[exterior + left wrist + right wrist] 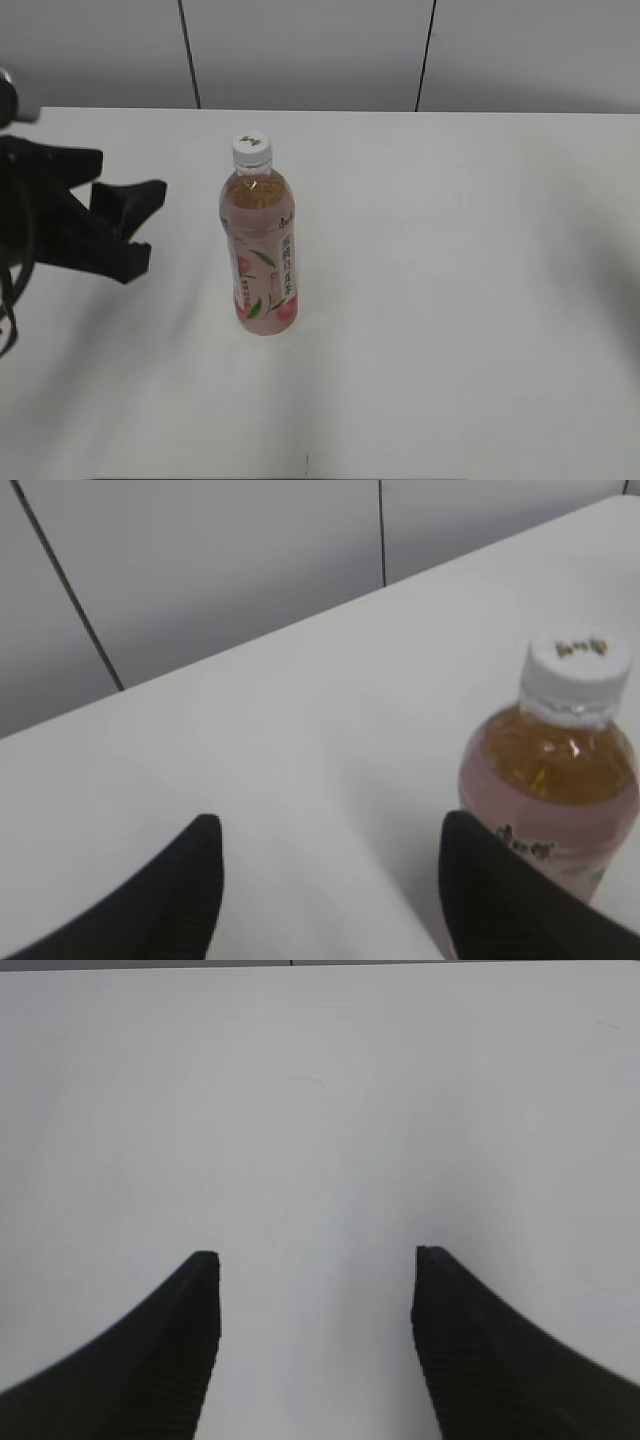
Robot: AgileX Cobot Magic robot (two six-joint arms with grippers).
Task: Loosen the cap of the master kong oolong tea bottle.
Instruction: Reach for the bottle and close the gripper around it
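The cap [252,148] sits screwed on top of the tea bottle [260,245], white with a small dark mark on its crown, and nothing is touching it. The bottle stands upright on the white worktop [450,300], a little left of the middle, amber tea showing above its pink peach label. From the left wrist camera the cap [578,675] and the bottle's shoulder [548,790] appear at the right, just beyond the right-hand fingertip.

The left claw [140,225] hangs to the left of the bottle, near it but apart, its two black fingers spread wide with bare worktop between them [330,855]. The right claw [316,1265] shows only in its own wrist camera: its fingers also stand well apart, holding nothing, over plain worktop [320,1110]. A pale panelled wall [310,50] runs behind the far edge.
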